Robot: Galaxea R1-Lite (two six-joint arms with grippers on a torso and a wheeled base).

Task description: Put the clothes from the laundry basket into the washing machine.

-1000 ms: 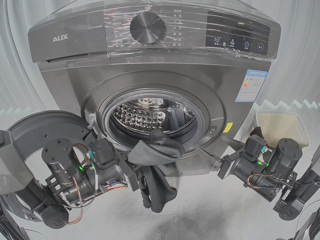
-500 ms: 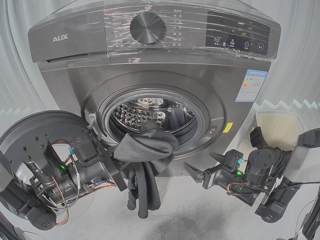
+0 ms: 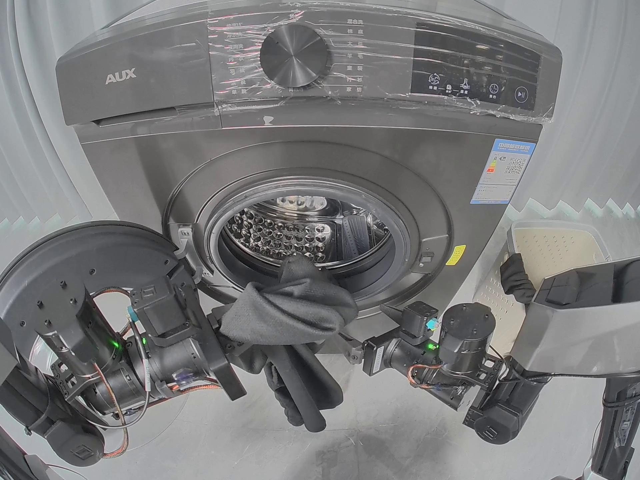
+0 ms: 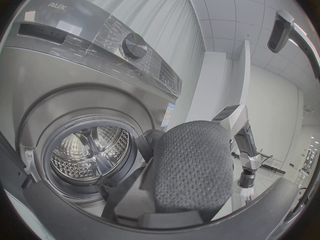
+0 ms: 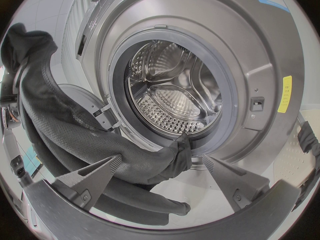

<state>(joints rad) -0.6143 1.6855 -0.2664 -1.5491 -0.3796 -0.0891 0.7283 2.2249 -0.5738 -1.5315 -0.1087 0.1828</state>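
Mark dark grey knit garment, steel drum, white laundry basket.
dark grey knit garment [image 3: 293, 308], head view, bunched top.
steel drum [image 3: 273, 235], head view, perforated wall.
white laundry basket [image 3: 567, 248], head view, inner wall.

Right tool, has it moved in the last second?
Yes. The right tool has swung leftward and down, away from the laundry basket, toward the dark garment hanging from the left gripper in front of the washing machine door opening.

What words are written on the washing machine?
On the washing machine:
Logo on the detergent drawer: a brand name, not read out.
Labels round the dial: too small to read.
Icons on the control panel: wording too blurred.
Print on the blue-edged label: too small.
Print on the yellow sticker: too small.
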